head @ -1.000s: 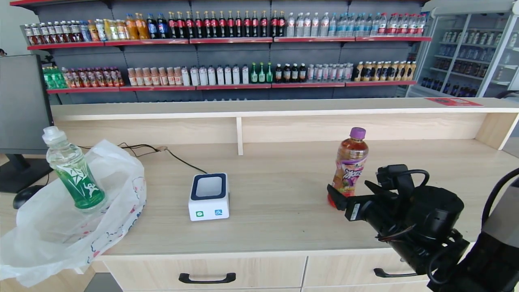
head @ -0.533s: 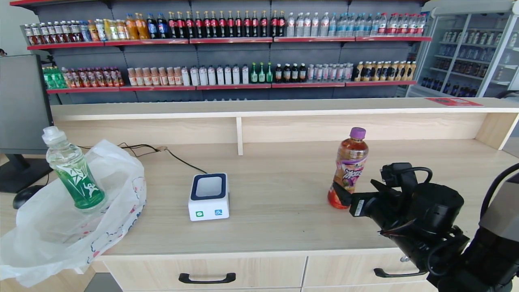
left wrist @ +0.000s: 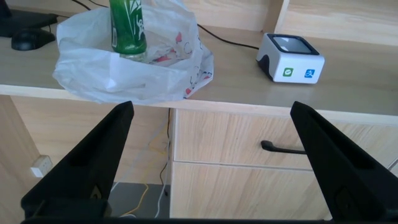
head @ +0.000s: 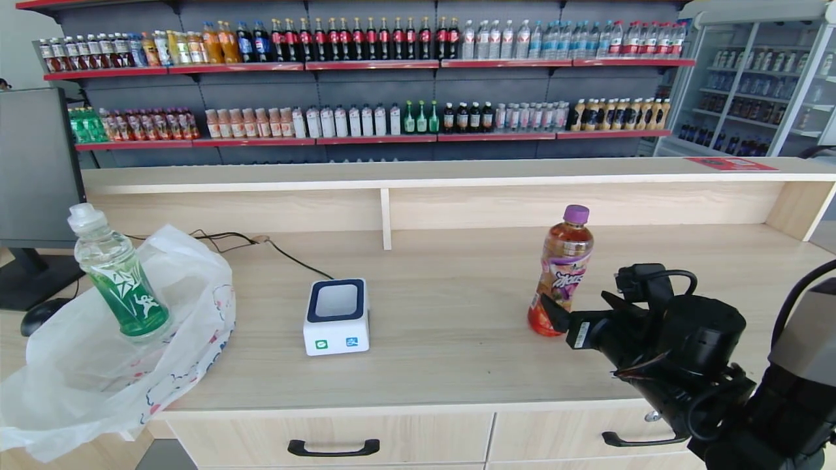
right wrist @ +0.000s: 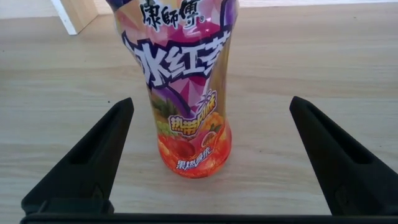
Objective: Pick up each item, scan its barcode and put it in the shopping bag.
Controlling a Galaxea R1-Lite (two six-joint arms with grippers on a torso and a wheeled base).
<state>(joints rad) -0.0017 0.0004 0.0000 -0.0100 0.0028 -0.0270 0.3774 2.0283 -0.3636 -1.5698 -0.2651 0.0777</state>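
- Counter [head: 457, 365]: no change across the last sec; head cam steady, so the shifts below are real moves.
- Shopping bag [head: 78, 385]: lies slumped at the robot's-left end of the counter, same shape as before. Green-label bottle [head: 121, 281] stands upright in it, unmoved. We take item 1 as done.
- Right gripper [right wrist: 211, 106]: the only mover. It slid a little toward the robot's right and settled; most of the shift came in the first half-sec, almost none since. Jaws wide apart, one on each side of the bottle base, neither touching.
- Orange bottle w/ purple cap [head: 563, 274]: upright on the counter, right of centre, same spot throughout. Not yet gripped or lifted.
- Scanner [head: 336, 316]: mid-counter between bag and orange bottle, window up, untouched.
- Left gripper [left wrist: 211, 106]: jaws apart, holding nothing, low in front of the drawers.
- Reading: approach looks finished and lined up. Next req'd step prob. a short push fwd, then close low on the bottle. Scan and bagging of item 2 remain.
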